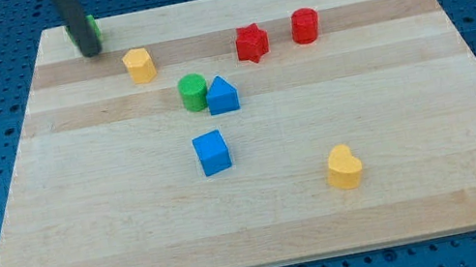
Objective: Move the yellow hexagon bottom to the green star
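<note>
The yellow hexagon lies on the wooden board in the upper left part of the view. The green star sits near the board's top left corner and is mostly hidden behind the dark rod, with only a green sliver showing. My tip rests on the board just below the green star, to the left of and slightly above the yellow hexagon, a short gap apart from it.
A green cylinder touches a blue triangular block near the middle. A blue cube lies below them. A red star and a red cylinder are at the upper right. A yellow heart lies at the lower right.
</note>
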You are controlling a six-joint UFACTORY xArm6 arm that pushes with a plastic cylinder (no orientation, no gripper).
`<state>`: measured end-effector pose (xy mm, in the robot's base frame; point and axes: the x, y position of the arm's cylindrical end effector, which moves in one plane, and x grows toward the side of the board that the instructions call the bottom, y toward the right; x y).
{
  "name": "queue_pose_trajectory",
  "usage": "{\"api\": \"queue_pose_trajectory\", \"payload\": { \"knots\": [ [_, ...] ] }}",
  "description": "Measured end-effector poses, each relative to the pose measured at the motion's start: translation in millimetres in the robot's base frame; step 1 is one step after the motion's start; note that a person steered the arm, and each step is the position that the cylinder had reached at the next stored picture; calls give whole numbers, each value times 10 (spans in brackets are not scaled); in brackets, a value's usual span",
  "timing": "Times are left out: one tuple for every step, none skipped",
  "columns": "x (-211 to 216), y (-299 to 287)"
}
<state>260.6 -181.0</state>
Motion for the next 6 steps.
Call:
{"api": "queue_pose_trajectory", "payload": {
  "knots": [
    [1,710],
    [345,984],
    [756,831],
    [776,558],
    [619,450],
    [424,216]
  ]
}}
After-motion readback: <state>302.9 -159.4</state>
